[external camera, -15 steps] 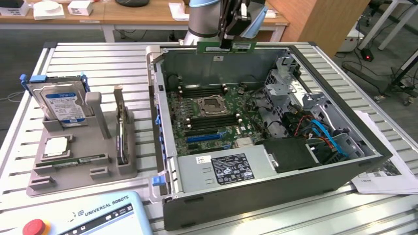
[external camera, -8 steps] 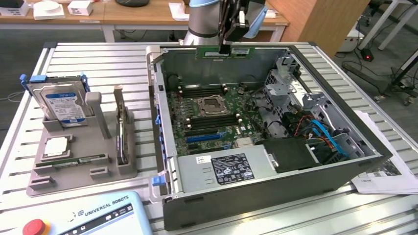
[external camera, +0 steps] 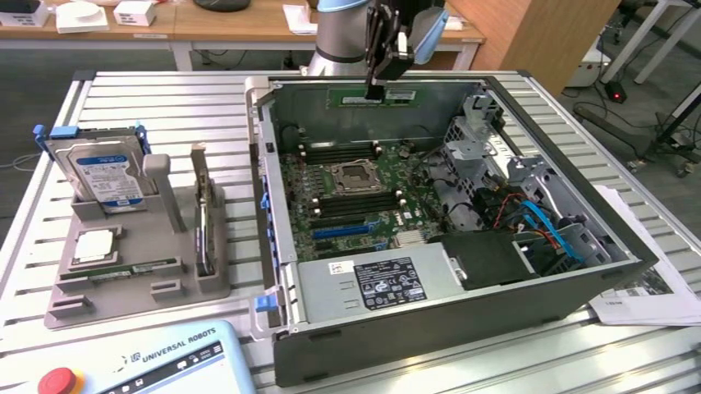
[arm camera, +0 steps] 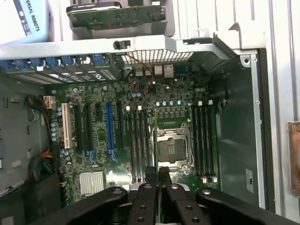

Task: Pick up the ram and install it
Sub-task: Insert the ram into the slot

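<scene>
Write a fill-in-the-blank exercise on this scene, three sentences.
1. The gripper is shut on the ___, above the open computer case.
2. The hard drive stands in the grey holder, to the exterior view's ___ of the case.
3. The round button on the pendant is ___.
Missing words: ram; left; red.

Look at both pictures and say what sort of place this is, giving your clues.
Probably a robotics lab bench for computer assembly: an open grey metal computer case with green motherboard, a slatted aluminium table, wooden desks behind.
</scene>
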You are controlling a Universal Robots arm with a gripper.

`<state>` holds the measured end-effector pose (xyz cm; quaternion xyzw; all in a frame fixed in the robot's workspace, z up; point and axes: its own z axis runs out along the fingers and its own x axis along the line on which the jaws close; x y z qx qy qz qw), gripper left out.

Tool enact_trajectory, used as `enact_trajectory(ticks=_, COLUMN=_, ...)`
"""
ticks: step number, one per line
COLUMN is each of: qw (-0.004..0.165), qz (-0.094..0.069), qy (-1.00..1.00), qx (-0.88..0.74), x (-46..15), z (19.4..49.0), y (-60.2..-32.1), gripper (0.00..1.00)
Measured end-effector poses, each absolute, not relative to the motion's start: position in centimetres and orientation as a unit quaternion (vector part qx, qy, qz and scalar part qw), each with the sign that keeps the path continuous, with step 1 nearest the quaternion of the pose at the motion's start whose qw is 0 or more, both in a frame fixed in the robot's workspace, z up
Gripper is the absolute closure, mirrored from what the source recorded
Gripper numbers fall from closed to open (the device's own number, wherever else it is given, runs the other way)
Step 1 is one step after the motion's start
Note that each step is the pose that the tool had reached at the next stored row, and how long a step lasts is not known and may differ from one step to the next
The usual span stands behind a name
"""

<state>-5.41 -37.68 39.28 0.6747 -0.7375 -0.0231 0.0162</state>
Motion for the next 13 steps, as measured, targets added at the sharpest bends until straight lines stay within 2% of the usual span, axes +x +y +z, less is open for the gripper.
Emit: enact_trajectory(ticks=13, qw=0.016, qz=-0.023, qy=-0.738, qx=0.675, x=-5.4, z=36.9, y=-37.7, gripper=0.87)
